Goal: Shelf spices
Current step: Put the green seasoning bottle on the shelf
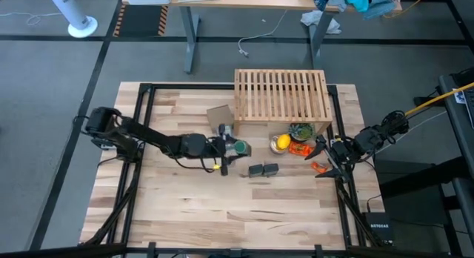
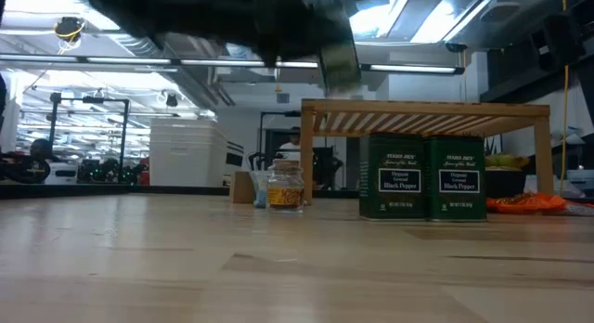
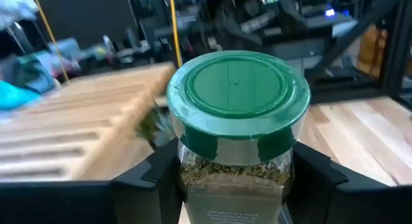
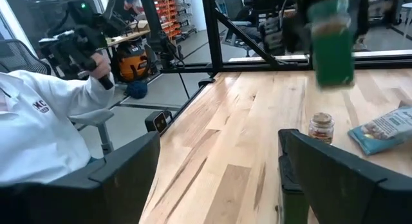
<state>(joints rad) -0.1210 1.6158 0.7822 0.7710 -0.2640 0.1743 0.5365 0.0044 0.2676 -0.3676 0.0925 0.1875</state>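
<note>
- Two dark tins (image 1: 264, 170) stand side by side on the worktop (image 1: 222, 213), in front of the wooden shelf (image 1: 281, 95).
- Left tool (image 1: 231, 148) is clamped on the green bottle (image 3: 235, 130), its fingers (image 3: 145, 176) against the bottle's sides.
- In the low view the bottle hangs clear above the worktop, near the shelf's front edge.
- One small clear glass jar (image 2: 285, 185) sits on the worktop, left of the tins in the low view.
- Right tool (image 1: 323, 159) waits at the worktop's right edge, fingers apart, holding nothing.
- In front of the shelf lies a yellow lemon (image 1: 281, 144); the orange item beside it is probably a packet.
</note>
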